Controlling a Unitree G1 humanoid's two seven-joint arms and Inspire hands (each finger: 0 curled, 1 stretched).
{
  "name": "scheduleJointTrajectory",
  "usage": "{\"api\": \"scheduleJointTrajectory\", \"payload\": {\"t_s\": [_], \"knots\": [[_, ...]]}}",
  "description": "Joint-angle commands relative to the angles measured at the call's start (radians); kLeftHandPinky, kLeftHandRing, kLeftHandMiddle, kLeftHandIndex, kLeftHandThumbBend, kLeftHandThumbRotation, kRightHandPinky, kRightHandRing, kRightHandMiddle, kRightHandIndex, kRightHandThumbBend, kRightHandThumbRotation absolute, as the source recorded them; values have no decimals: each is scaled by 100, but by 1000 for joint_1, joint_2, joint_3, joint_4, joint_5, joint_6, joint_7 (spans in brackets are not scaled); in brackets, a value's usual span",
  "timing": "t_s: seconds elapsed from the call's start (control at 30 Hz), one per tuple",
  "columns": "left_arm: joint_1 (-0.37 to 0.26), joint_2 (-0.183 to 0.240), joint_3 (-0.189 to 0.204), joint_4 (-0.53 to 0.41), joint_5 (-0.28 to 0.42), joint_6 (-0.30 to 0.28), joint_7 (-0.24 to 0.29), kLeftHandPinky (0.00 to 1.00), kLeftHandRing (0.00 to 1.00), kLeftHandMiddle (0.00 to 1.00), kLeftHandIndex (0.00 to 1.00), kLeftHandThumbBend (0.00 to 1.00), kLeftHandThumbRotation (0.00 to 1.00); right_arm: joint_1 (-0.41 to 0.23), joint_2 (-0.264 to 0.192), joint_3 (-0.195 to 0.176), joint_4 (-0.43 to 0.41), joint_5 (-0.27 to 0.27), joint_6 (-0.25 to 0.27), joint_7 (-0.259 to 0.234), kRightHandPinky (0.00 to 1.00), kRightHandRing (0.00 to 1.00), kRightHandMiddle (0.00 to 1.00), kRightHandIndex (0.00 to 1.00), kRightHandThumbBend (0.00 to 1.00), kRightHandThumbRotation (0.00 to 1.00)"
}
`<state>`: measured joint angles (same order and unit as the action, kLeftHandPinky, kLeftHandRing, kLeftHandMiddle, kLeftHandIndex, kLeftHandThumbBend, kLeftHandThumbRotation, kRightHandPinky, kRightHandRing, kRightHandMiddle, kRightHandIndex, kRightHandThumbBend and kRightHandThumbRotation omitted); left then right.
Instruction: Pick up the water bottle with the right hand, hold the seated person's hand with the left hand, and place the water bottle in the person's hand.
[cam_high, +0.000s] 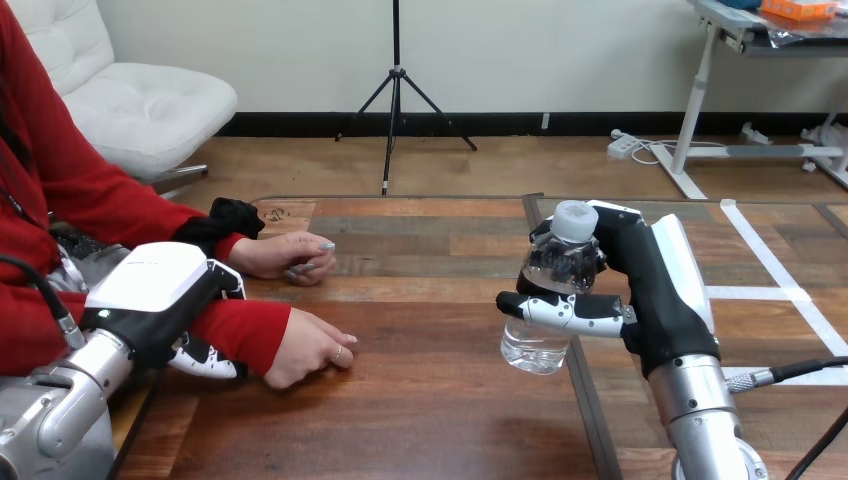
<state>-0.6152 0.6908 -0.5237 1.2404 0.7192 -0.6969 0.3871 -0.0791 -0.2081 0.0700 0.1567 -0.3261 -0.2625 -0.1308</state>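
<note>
My right hand (655, 290) is shut on a clear water bottle (545, 300) with a white cap, right of the table's middle. The thumb (560, 310) crosses the bottle's front, and the bottle leans slightly. At the left, my left hand (160, 285) sits over the person's red-sleeved forearm (240, 330), with fingers curled over its far side and the thumb (205, 360) showing under its near side. The person's nearer hand (310, 350) rests loosely curled, palm down, on the table. The person's farther hand (295, 255) lies on the table behind it.
The wooden table (430, 400) has a dark seam (585, 400) running under the bottle and white tape lines (775, 275) at the right. A black cloth (235, 215) lies by the person's farther wrist. Bare wood separates the person's hands from the bottle.
</note>
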Motion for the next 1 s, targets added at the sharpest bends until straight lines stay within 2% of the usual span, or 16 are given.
{"api": "scheduleJointTrajectory", "payload": {"t_s": [0.0,0.63,0.97], "knots": [[-36,-25,43,-39,-39,-18,-5,26,34,42,45,71,17,-88,13,-10,-42,16,-3,0,33,39,46,50,81,0],[-16,-24,76,-63,-75,-48,-23,24,32,40,42,71,18,-97,19,-5,-43,11,2,4,34,39,46,50,82,0],[-7,-21,89,-80,-72,-53,-26,23,30,39,41,70,16,-105,19,-3,-34,8,0,3,33,39,46,50,82,0]]}}
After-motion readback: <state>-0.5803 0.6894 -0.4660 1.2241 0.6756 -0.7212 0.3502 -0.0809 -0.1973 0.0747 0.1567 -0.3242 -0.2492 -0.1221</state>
